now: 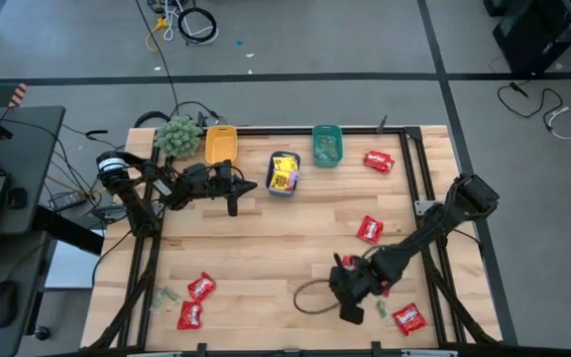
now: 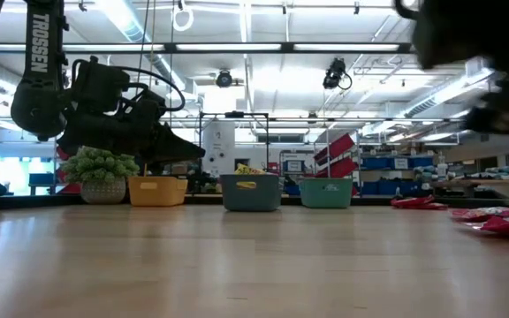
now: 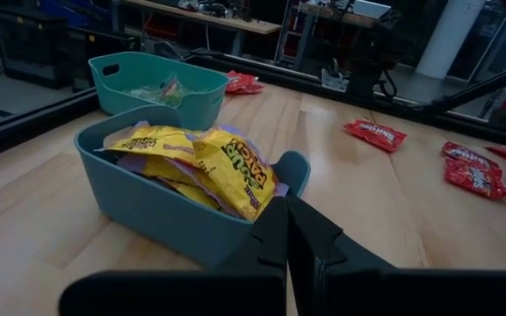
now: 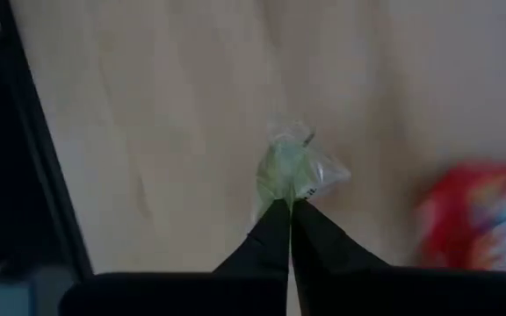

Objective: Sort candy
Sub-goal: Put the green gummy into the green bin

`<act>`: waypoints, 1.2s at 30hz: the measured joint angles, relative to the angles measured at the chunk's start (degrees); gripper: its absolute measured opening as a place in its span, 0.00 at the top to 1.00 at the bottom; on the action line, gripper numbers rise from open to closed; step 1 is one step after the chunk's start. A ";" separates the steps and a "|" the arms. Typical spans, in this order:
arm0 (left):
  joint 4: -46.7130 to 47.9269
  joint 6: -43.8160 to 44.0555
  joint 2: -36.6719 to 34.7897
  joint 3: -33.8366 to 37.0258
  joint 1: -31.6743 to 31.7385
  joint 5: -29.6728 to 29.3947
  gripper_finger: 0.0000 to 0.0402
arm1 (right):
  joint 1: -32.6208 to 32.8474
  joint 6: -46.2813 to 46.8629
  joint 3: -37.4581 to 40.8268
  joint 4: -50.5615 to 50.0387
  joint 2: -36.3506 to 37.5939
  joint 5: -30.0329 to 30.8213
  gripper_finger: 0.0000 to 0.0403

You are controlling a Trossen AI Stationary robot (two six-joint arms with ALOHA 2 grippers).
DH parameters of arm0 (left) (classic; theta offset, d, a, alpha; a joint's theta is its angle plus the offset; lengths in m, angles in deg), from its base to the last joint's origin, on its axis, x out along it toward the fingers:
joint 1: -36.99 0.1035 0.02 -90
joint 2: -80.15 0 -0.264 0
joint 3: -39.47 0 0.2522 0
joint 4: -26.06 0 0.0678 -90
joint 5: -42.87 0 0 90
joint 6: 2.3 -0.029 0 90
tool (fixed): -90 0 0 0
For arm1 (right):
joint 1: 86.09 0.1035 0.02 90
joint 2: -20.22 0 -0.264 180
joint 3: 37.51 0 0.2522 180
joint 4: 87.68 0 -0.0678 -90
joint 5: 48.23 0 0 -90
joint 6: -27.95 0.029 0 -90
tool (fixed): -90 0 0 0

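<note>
Right claw [image 4: 289, 204] pinching pale green candy [image 4: 293, 167] at front right of table [image 1: 285, 238]. Left claw [image 3: 286, 230] pressed together, empty, beside blue bin [image 1: 284, 175] holding yellow packets [image 3: 202, 160]. Teal bin [image 1: 326, 145]: green candies. Orange bin [image 1: 221, 144] beside plant ball [image 1: 177, 136]. Red packets [image 1: 370, 229] scattered.

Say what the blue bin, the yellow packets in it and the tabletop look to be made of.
Blue bin: moulded plastic, likely; smooth matte walls, rounded rim.
Yellow packets: glossy printed film; creased, reflecting light.
Tabletop: wood, seemingly butcher-block; visible grain and plank seams, satin finish.
</note>
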 joint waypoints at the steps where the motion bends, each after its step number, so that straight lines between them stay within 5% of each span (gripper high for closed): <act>1: -0.03 0.00 0.00 0.01 0.01 0.00 1.00 | -1.45 -1.82 -0.70 -0.72 0.62 0.95 1.00; 10: -0.17 0.00 0.00 -0.01 0.00 -0.01 1.00 | -24.33 -22.31 -7.10 -5.00 5.17 11.08 1.00; 22: -0.17 0.00 0.00 0.01 0.02 -0.02 1.00 | -57.88 -32.56 -8.21 -3.25 5.22 12.06 1.00; 36: -0.15 0.00 0.00 0.01 0.02 -0.02 1.00 | -68.35 -32.21 -7.20 2.22 0.05 8.35 1.00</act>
